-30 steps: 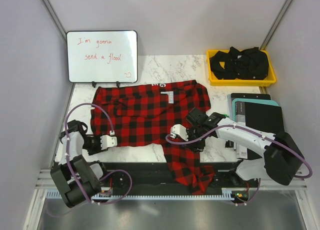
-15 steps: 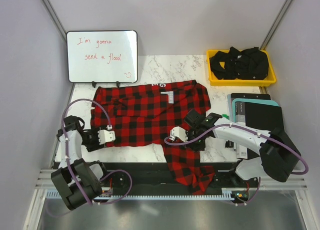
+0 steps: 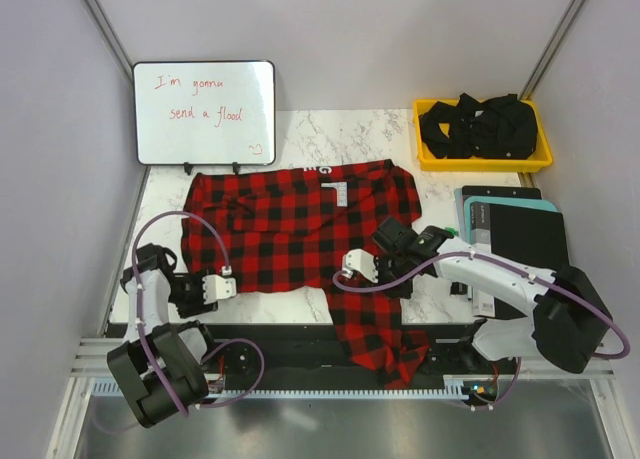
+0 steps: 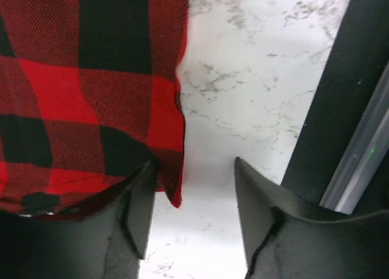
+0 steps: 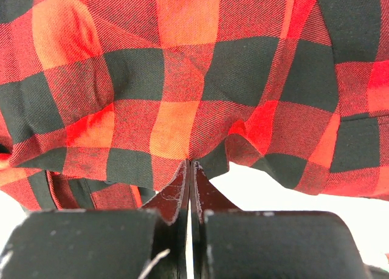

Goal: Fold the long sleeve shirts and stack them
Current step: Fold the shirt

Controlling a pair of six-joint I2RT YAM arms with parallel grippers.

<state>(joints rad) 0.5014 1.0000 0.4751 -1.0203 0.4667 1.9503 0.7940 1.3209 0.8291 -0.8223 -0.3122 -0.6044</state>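
Shirt (image 3: 290, 229) spread on tabletop (image 3: 350, 134); right fingers (image 5: 203, 197) have just pinched shut on its near edge, left fingers (image 4: 258, 194) have widened at its corner, so a fold is likely next

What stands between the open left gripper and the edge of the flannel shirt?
Nothing visible does. The left gripper stands open at the flannel shirt, whose corner reaches one finger. Only that corner and bare marble table show in the gap.
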